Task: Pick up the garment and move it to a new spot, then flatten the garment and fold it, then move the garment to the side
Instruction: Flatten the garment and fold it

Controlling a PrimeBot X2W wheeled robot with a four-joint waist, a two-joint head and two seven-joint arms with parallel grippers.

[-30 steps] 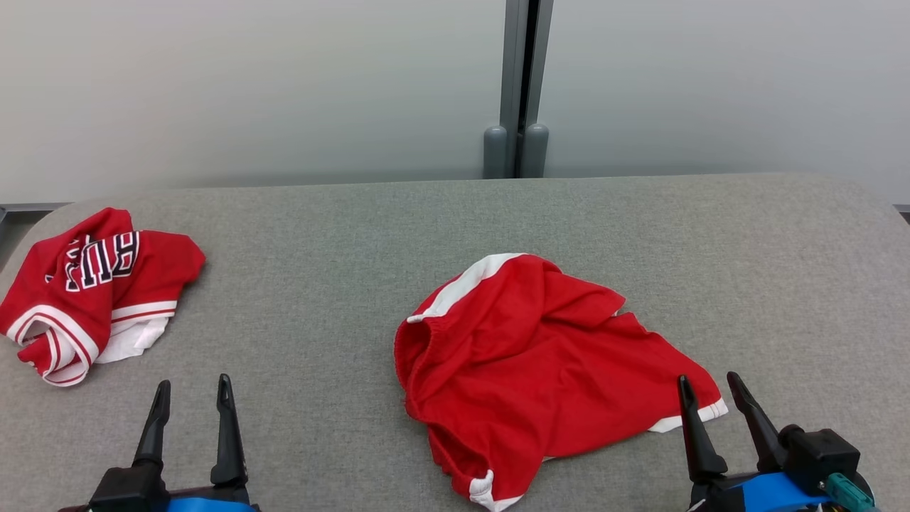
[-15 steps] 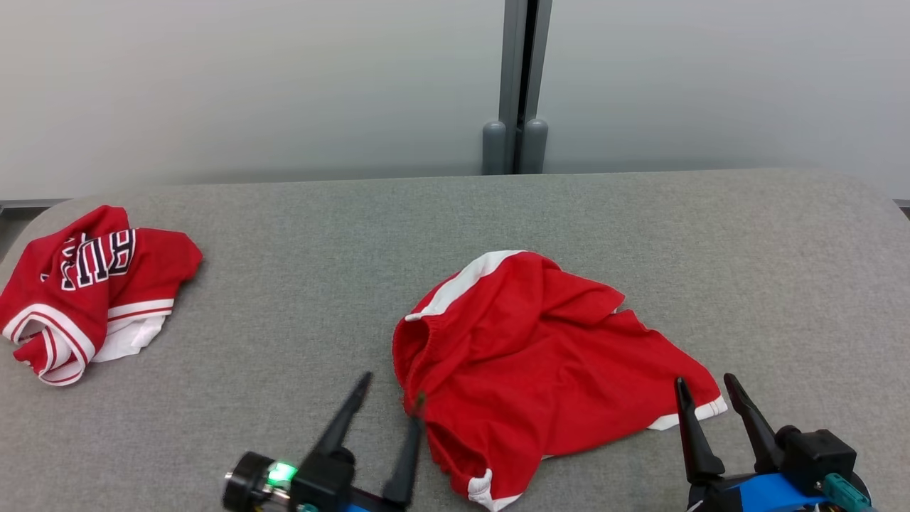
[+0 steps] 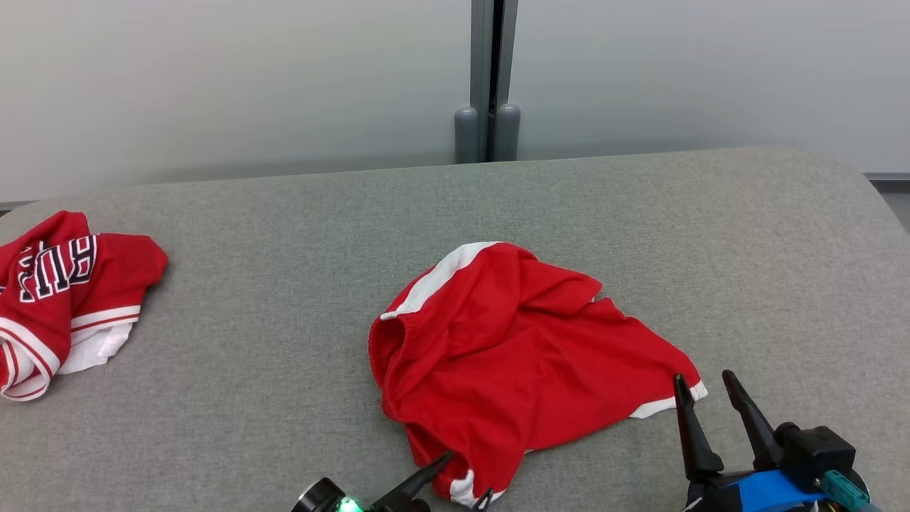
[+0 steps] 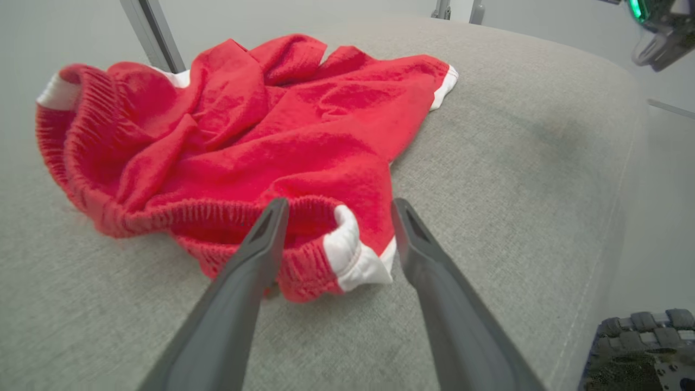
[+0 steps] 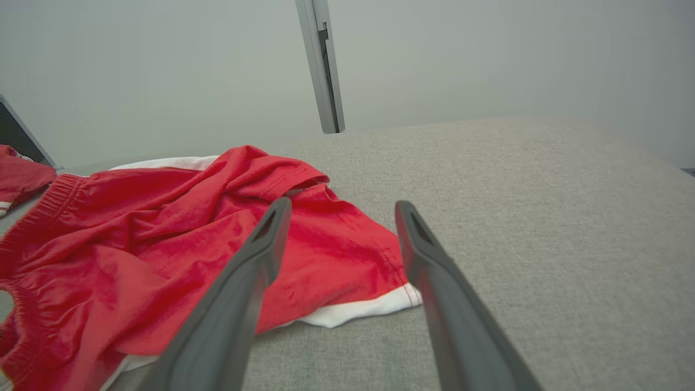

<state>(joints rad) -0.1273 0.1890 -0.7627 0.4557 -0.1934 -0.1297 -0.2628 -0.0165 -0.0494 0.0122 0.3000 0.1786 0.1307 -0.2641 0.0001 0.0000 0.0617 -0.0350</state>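
Left wrist view: my left gripper stood spread at the garment waistband corner. Pickup step, nothing pinched. Next needed: closing, lifting. Right gripper spread too.

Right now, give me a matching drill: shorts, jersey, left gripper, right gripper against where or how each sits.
1 shorts
2 jersey
3 left gripper
4 right gripper

A open, by the white leg hem
B crumpled, centre
C open, at the elastic waistband
D bunched, far left

Pairs: 1-B, 2-D, 3-C, 4-A
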